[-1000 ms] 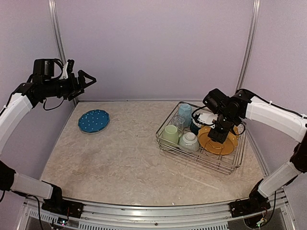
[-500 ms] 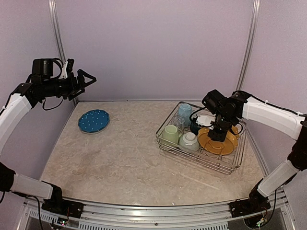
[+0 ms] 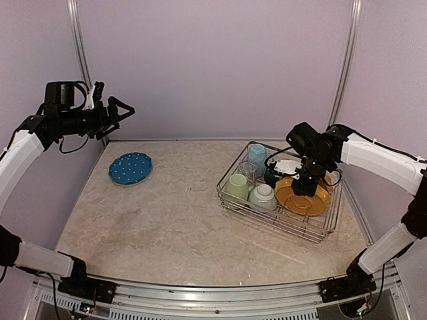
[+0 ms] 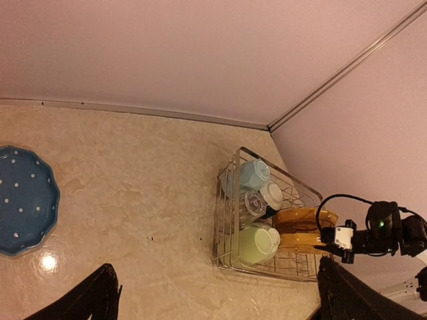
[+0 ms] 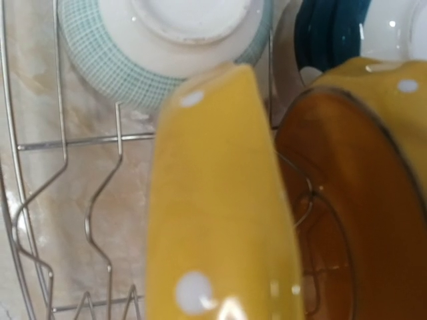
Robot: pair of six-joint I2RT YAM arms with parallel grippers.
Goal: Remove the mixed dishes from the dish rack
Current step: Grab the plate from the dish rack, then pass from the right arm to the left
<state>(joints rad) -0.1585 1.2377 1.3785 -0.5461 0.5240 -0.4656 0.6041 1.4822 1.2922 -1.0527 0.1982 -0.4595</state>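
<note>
Yellow plates (image 3: 303,195) lean on edge in the rack (image 3: 280,223), right side of the bench (image 3: 173,220), one rim lined up edge-on directly beneath the right gripper (image 3: 308,187); whether it grips is unclear. Left gripper (image 3: 122,110), spread wide, hangs well apart.

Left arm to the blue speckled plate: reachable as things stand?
Probably yes. The left gripper is open and held high near the blue speckled plate, which lies flat and alone on the table; the dish rack is well off to the right.
</note>
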